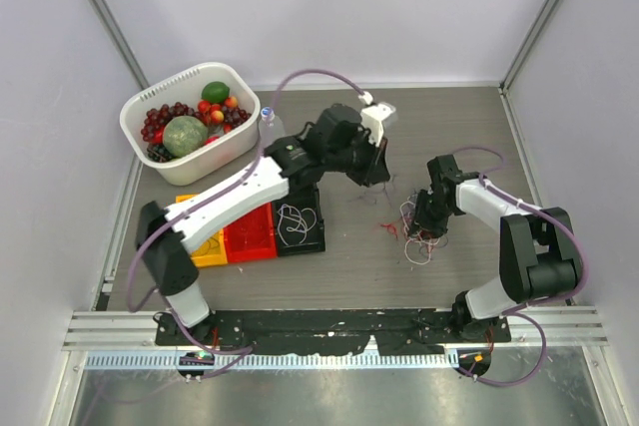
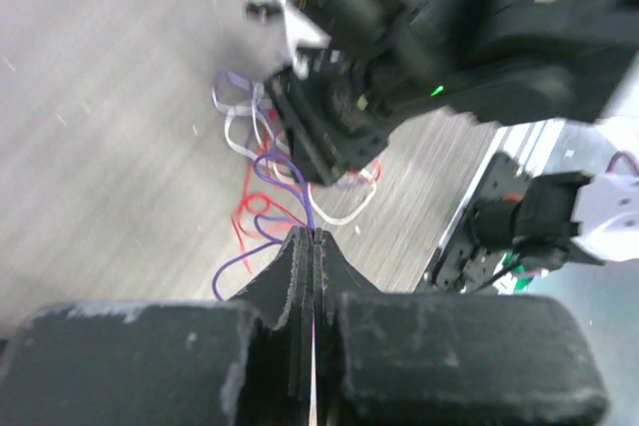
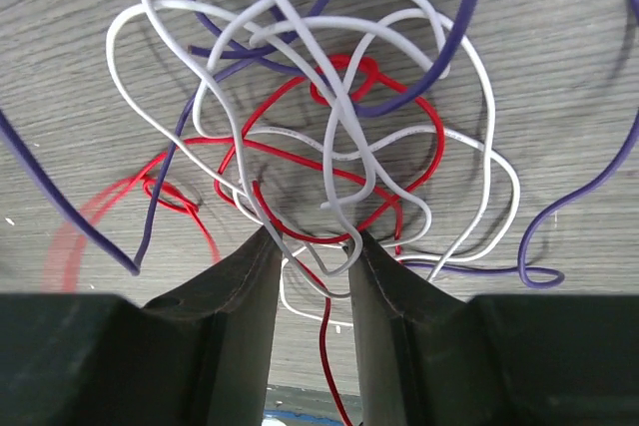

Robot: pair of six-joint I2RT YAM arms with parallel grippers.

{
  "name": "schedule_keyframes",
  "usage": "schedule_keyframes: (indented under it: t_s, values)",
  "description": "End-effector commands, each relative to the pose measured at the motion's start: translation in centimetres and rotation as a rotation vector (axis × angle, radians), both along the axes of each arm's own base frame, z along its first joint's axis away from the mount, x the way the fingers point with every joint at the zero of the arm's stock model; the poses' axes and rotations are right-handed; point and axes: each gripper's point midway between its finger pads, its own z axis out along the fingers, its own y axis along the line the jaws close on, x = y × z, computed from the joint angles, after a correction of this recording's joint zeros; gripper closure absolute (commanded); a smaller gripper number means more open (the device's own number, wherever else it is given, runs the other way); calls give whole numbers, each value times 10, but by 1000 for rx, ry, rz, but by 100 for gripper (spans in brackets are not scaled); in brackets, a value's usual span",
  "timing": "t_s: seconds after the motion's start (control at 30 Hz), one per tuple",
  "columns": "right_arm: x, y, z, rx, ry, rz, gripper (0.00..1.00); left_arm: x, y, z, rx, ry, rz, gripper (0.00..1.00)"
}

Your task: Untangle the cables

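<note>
The cables (image 3: 344, 82) lie in a tangle of red, white and purple loops on the grey table (image 1: 339, 266), small in the top view as the cables (image 1: 417, 238). My left gripper (image 2: 314, 234) is shut on a purple cable (image 2: 300, 192) that rises from its tips toward the heap. In the top view the left gripper (image 1: 382, 173) hangs just left of the tangle. My right gripper (image 3: 310, 238) stands over the heap with its jaws apart. A white loop (image 3: 324, 266) and a red strand (image 3: 323, 331) run between its fingers, not pinched. The right gripper (image 1: 423, 226) sits in the middle of the tangle.
A white basket (image 1: 140, 142) of fruit stands at the back left. Yellow (image 1: 203, 246), red (image 1: 250, 239) and black bins (image 1: 312, 243) sit under the left arm, the black one holding a white cable (image 1: 293, 220). The right arm's body (image 2: 399, 57) looms close in the left wrist view.
</note>
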Motion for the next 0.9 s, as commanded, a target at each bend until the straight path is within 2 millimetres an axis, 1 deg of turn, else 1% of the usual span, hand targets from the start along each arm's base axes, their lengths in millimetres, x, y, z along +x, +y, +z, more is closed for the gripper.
schedule_keyframes:
  t_s: [0.0, 0.07, 0.23, 0.3, 0.33, 0.37, 0.4, 0.47, 0.53, 0.57, 0.63, 0.67, 0.7, 0.8, 0.83, 0.87]
  values:
    - [4, -11, -1, -67, -29, -38, 62, 11, 10, 94, -157, -271, 27, 100]
    - [3, -16, -3, -94, -22, -50, 64, 7, 14, 134, -229, -342, 20, 100]
    - [0, -24, -8, -138, -4, -69, 64, -10, 37, 238, -448, -544, 26, 100]
    - [2, -21, -7, -123, -12, -57, 64, -15, 49, 264, -491, -604, 42, 100]
    - [4, -20, -6, -115, -18, -53, 63, -14, 55, 272, -494, -617, 65, 100]
    - [6, -18, -4, -103, -30, -48, 63, -12, 61, 276, -484, -625, 91, 100]
    - [5, -18, -4, -102, -34, -43, 63, -9, 66, 275, -460, -622, 118, 100]
    - [7, -17, -2, -96, -47, -40, 62, -3, 77, 266, -396, -611, 171, 100]
    - [8, -15, 1, -84, -64, -37, 62, 7, 93, 251, -317, -603, 255, 100]
    - [9, -14, 4, -79, -75, -35, 62, 12, 105, 242, -273, -598, 312, 100]
    - [11, -14, 8, -73, -95, -34, 62, 25, 133, 217, -169, -569, 463, 100]
    - [11, -14, 10, -71, -103, -31, 62, 31, 151, 203, -111, -546, 545, 100]
    - [13, -14, 11, -70, -109, -30, 62, 33, 164, 190, -72, -518, 586, 100]
    - [11, -12, 10, -64, -102, -21, 62, 36, 213, 145, 25, -383, 761, 100]
    - [11, -11, 10, -60, -100, -18, 62, 35, 230, 122, 72, -338, 806, 100]
    - [11, -10, 9, -56, -95, -17, 62, 34, 246, 109, 88, -310, 852, 100]
